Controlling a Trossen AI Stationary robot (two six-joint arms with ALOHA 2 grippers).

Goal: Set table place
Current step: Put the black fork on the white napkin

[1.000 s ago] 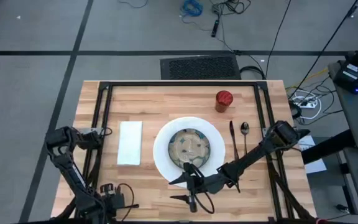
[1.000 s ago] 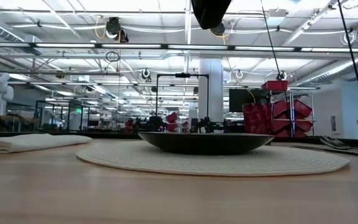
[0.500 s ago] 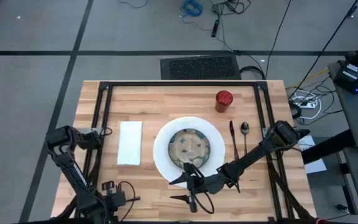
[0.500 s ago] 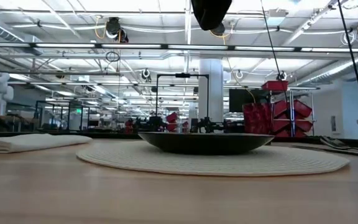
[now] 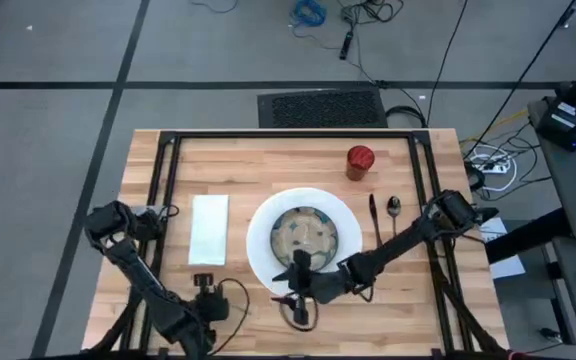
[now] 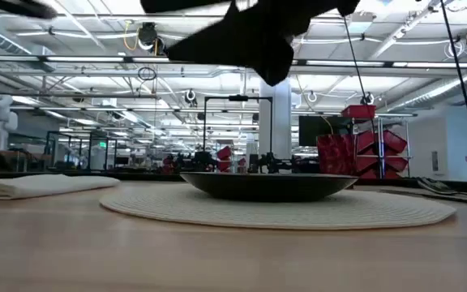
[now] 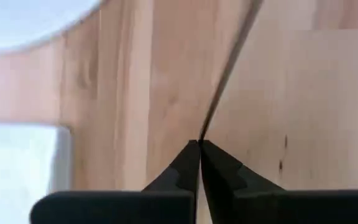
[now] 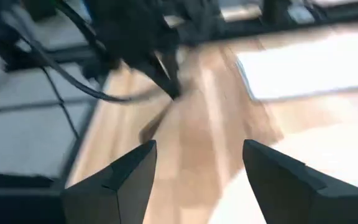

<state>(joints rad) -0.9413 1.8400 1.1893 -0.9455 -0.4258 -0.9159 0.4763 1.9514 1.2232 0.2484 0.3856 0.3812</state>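
Both grippers are hovering near the table's (image 5: 268, 160) front edge: left gripper (image 7: 199, 144) closed on a thin dark utensil, right gripper (image 8: 197, 163) spread open.

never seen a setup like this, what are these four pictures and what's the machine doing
It is a robot with two dark arms at a wooden table. One picture looks straight down, one looks level across the tabletop, and two come from cameras on the arms' wrists. On the table lie a white placemat with a bowl on it, a napkin on the left, dark cutlery on the right and a red cup. The left gripper is near the front edge, fingers pressed together, holding a thin dark utensil. The right gripper is at the placemat's front rim, fingers spread and empty.
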